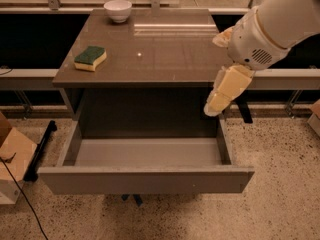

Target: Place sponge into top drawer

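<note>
The sponge [90, 57], dark green over yellow, lies flat on the left part of the grey-brown cabinet top [165, 54]. The top drawer [145, 179] is pulled fully out below it, and its pale grey interior holds nothing. My gripper [220, 96] hangs at the cabinet's right front corner, above the drawer's right rear corner. It is far to the right of the sponge and holds nothing that I can see. The white arm reaches in from the upper right.
A white bowl [118, 10] stands at the back edge of the cabinet top. A cardboard box [12, 156] and a black cable [20, 204] lie on the speckled floor at the left. A rail and window ledge run behind the cabinet.
</note>
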Available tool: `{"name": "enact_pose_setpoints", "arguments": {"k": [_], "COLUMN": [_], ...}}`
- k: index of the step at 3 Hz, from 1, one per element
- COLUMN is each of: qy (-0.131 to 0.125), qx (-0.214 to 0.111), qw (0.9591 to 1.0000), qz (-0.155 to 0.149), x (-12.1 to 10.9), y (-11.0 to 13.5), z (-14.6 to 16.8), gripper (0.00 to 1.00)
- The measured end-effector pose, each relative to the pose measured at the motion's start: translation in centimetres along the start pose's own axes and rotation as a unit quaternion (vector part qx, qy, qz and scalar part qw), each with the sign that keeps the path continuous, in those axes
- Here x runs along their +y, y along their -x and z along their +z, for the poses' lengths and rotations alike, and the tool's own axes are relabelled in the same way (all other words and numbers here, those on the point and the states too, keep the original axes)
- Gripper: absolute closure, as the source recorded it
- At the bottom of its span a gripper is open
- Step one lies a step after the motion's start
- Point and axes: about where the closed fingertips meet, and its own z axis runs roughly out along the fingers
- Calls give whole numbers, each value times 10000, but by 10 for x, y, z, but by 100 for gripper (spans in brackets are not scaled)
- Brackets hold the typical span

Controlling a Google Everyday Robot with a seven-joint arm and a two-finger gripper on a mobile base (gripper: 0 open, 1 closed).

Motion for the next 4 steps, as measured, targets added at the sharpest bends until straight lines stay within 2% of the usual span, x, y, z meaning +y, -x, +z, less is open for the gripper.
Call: {"name": "enact_pose_setpoints", "arguments": {"k": [1, 2, 3, 4], "qy": [254, 216, 47, -22], "qx": [-387, -380, -351, -796], "qw": [9989, 9990, 9991, 9966], "qz": [14, 52, 216, 191], "x": [-16, -16, -19, -39], "y": [14, 15, 23, 54], "z": [36, 37, 46, 76], "gripper": [0, 0, 0, 0]}}
